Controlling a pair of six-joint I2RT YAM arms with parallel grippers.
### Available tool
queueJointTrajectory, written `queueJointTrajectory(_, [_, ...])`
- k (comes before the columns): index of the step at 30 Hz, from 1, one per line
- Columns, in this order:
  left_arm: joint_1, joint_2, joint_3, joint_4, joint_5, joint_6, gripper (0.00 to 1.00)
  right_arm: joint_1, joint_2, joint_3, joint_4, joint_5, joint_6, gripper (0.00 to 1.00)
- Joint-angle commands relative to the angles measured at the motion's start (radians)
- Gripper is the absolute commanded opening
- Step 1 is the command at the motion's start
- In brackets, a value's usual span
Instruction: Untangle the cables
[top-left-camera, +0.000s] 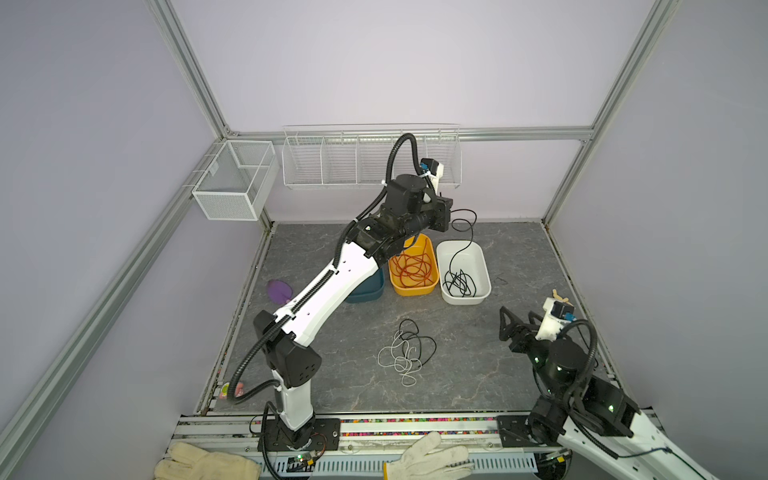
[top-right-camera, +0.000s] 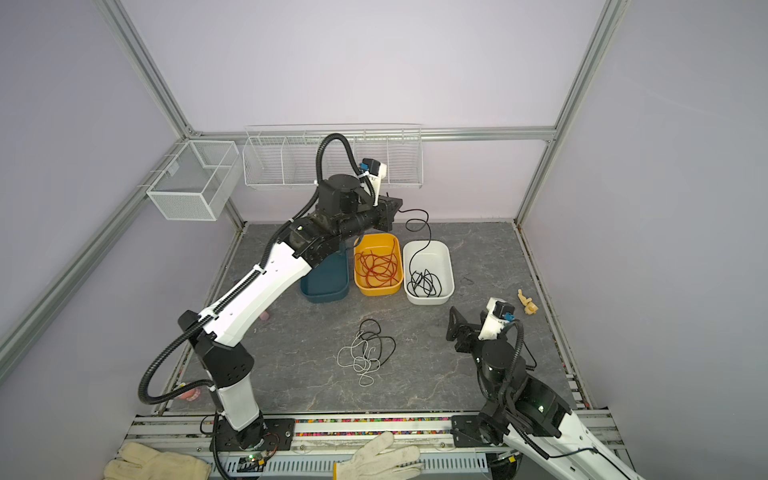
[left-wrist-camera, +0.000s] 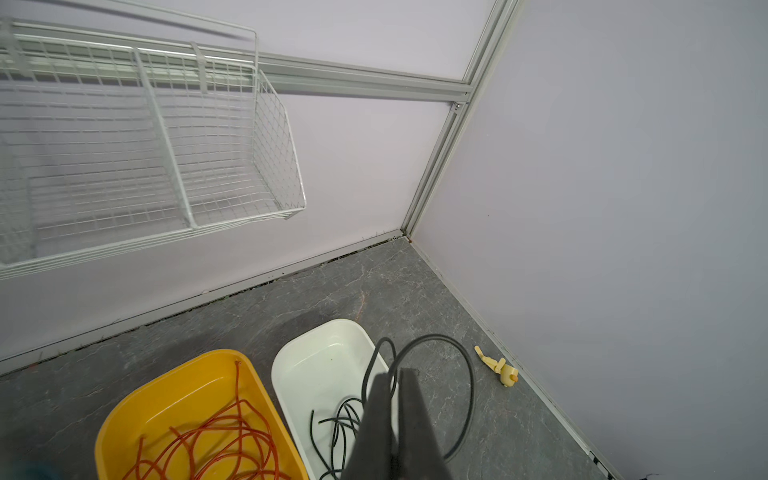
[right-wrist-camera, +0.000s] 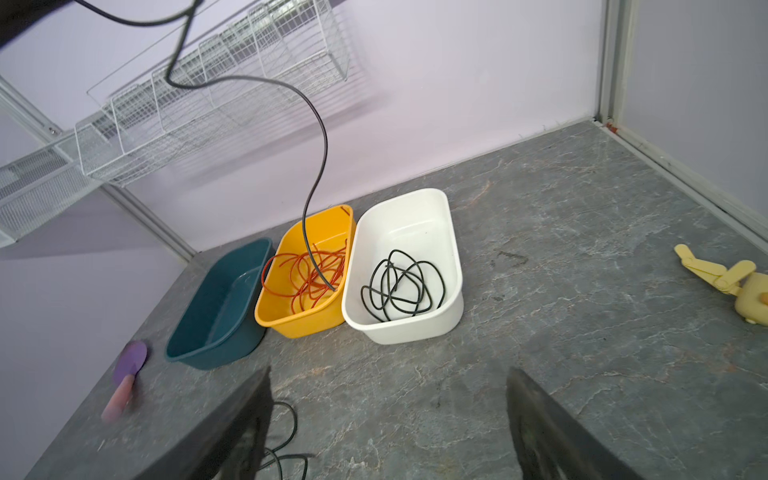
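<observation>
Both top views look down from the front over the whole table (top-left-camera: 478, 395) (top-right-camera: 436, 374). Wrist views face rearward, low, sharing the white bin (left-wrist-camera: 324, 370) (right-wrist-camera: 399, 224).

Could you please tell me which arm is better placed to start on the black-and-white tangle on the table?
Likely the right: the right gripper is open, empty and low near the tangle, while the left gripper is shut on a black cable, raised high.

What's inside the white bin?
Only a coiled black cable on the white bin floor. A hanging black cable from the left gripper dangles above. Floor under the coil is covered.
</observation>
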Motion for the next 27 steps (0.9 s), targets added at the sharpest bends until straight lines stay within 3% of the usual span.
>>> queueJointTrajectory(1, [0.005,0.1,0.115,-0.018,0.036,0.025,0.0,-0.006,-0.046,-0.016,-0.035,0.066,0.034,0.89])
queueJointTrajectory(9, [0.007,0.316,0.305,-0.072,0.029,0.05,0.0,-0.009,-0.033,0.008,-0.052,0.042,0.029,0.89])
queueJointTrajectory(17, [0.013,0.382,0.269,-0.086,0.008,0.071,0.0,-0.012,-0.027,0.003,-0.027,-0.001,0.006,0.89])
queueJointTrajectory(27, [0.009,0.394,0.164,-0.076,0.029,0.062,0.0,-0.024,0.18,0.067,0.004,-0.166,-0.03,0.89])
